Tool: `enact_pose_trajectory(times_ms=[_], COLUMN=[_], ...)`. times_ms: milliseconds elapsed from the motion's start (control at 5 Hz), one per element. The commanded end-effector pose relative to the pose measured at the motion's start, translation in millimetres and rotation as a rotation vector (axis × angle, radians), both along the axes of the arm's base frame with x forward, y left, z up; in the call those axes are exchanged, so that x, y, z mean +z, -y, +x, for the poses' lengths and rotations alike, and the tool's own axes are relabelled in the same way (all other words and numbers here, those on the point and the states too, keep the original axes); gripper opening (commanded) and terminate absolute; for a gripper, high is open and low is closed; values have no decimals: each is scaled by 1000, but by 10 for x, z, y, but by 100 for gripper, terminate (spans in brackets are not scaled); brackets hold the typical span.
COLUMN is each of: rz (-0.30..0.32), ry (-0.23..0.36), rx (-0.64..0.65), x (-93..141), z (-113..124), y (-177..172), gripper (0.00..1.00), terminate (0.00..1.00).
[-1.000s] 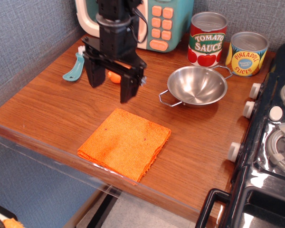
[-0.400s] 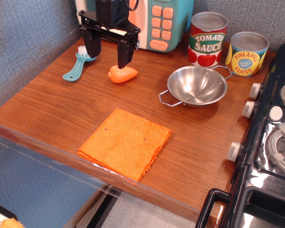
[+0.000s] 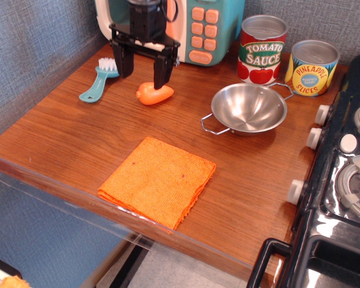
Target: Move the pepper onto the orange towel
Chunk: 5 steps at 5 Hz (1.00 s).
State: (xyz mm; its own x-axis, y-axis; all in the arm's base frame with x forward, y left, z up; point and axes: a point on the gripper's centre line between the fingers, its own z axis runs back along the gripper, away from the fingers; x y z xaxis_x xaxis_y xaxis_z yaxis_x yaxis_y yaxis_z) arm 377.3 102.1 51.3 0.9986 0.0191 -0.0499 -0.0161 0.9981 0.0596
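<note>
The pepper (image 3: 154,94) is a small orange toy lying on the wooden counter in front of the toy microwave. My gripper (image 3: 142,73) is black, open and empty, hanging just above and behind the pepper, its right finger (image 3: 161,73) over the pepper's top and its left finger to the pepper's left. The orange towel (image 3: 159,180) lies flat near the counter's front edge, well in front of the pepper, with nothing on it.
A teal brush (image 3: 99,80) lies left of the gripper. A toy microwave (image 3: 199,30) stands at the back. A metal bowl (image 3: 249,108) sits to the right, with a tomato sauce can (image 3: 261,49) and a pineapple can (image 3: 311,67) behind it. A toy stove (image 3: 347,180) fills the right side.
The gripper has moved back from in front of the pepper toward the microwave, uncovering the pepper, then shifted slightly right and down over it. The pepper and towel stayed put.
</note>
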Motion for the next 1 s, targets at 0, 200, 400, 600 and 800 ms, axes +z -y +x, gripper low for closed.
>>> enact_pose_trajectory(times_ms=[0, 200, 400, 600, 800], rz=[35, 44, 52, 35, 22], ry=[14, 1, -13, -1, 27], rx=[-21, -18, -4, 21, 13], x=[2, -85, -141, -127, 7], z=[93, 166, 232, 230, 200], y=[29, 21, -3, -8, 31], gripper=[100, 100, 100, 0, 0], terminate=[0, 0, 0, 0, 0])
